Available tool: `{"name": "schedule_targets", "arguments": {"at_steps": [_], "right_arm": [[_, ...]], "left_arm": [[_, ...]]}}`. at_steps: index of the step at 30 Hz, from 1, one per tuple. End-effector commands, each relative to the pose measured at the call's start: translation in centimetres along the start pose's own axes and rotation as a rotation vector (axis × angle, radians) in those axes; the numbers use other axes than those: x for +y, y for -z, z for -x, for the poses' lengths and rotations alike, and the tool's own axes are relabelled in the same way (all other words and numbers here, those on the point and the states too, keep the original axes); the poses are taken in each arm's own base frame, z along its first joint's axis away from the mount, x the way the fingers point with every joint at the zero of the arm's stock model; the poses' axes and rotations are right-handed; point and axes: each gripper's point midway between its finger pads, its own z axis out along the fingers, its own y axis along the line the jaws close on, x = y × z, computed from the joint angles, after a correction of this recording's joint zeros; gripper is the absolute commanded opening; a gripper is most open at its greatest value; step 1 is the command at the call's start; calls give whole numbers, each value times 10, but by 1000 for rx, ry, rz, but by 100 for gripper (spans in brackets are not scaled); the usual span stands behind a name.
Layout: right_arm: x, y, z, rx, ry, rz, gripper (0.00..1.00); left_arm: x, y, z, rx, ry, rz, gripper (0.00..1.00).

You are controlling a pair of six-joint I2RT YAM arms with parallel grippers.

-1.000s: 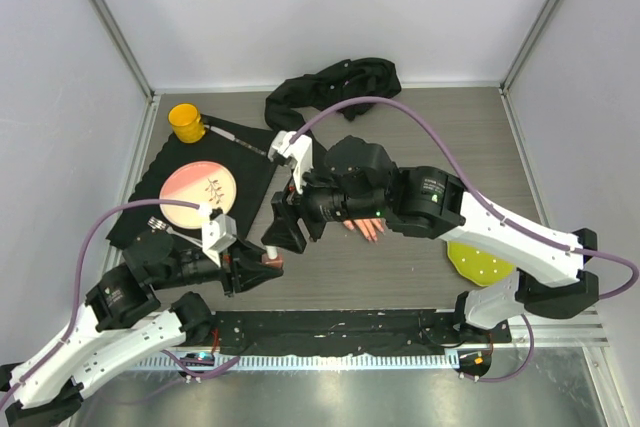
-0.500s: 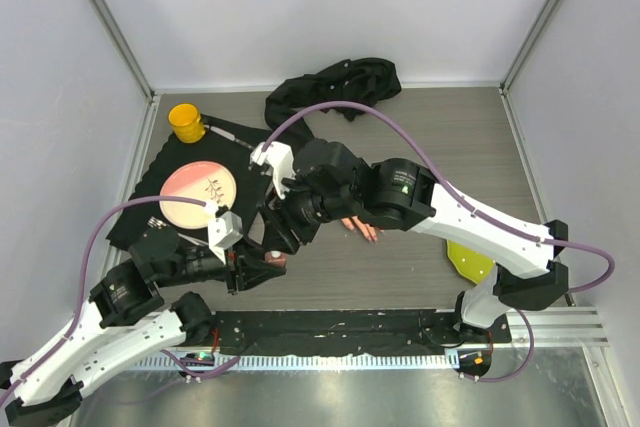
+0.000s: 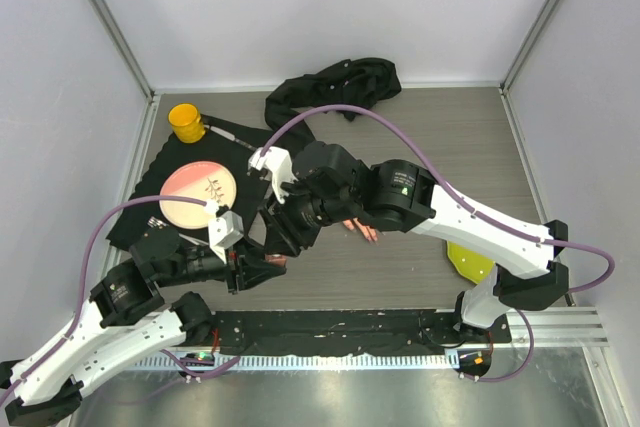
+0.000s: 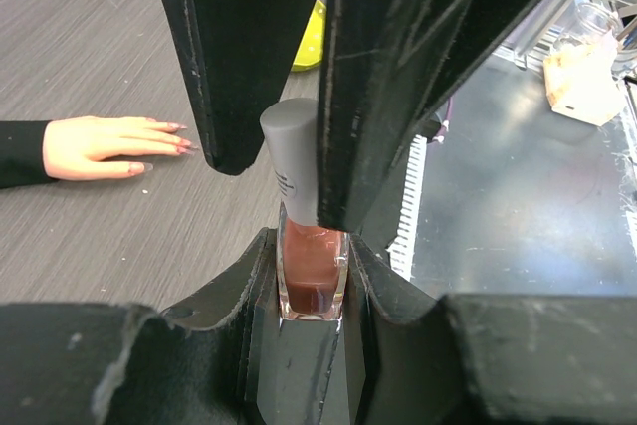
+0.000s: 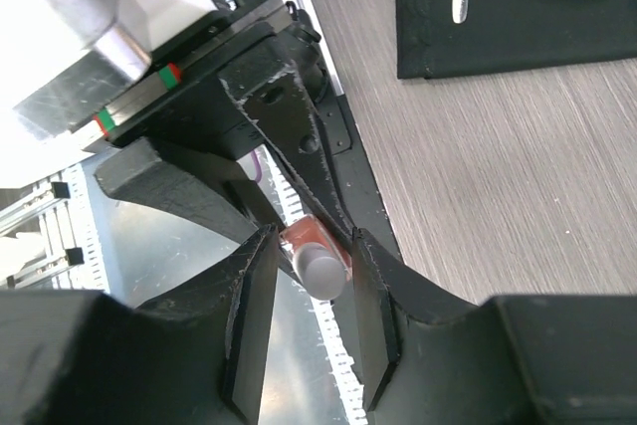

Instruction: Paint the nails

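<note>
Our left claw point(image 3: 264, 265) is squeezed tight on the nail polish bottle point(image 4: 312, 276) near the table's point(image 3: 450, 137) front edge, our right claw point(image 3: 285, 235) sits loose around its grey cap point(image 5: 320, 271), and we see the nails point(image 4: 171, 139) on the mannequin hand point(image 4: 95, 146) lying flat mid-table.

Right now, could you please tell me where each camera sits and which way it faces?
Top external: above and behind the robot, looking down on the table; left arm and right arm show.
Left wrist: on the left arm, looking along the left end effector at the polish bottle it grips, mannequin hand beyond.
Right wrist: on the right arm, looking down past the right end effector at the bottle's cap.
Shared: both wrist views show the bottle.
</note>
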Motion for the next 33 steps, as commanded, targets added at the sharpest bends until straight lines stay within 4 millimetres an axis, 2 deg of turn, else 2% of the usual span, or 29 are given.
{"name": "schedule_targets", "arguments": {"at_steps": [1, 14, 20, 26, 33], "right_arm": [[16, 17, 15, -75, 4, 58, 42], [13, 23, 14, -93, 3, 41, 42], [13, 22, 11, -85, 6, 45, 36], [11, 20, 10, -79, 9, 41, 25], [7, 19, 13, -105, 41, 27, 1]], "left_arm": [[-1, 1, 16, -44, -32, -1, 0], [-1, 0, 16, -45, -32, 3, 0], [0, 0, 15, -42, -31, 4, 0], [0, 0, 15, -39, -30, 3, 0], [2, 0, 16, -44, -31, 16, 0]]}}
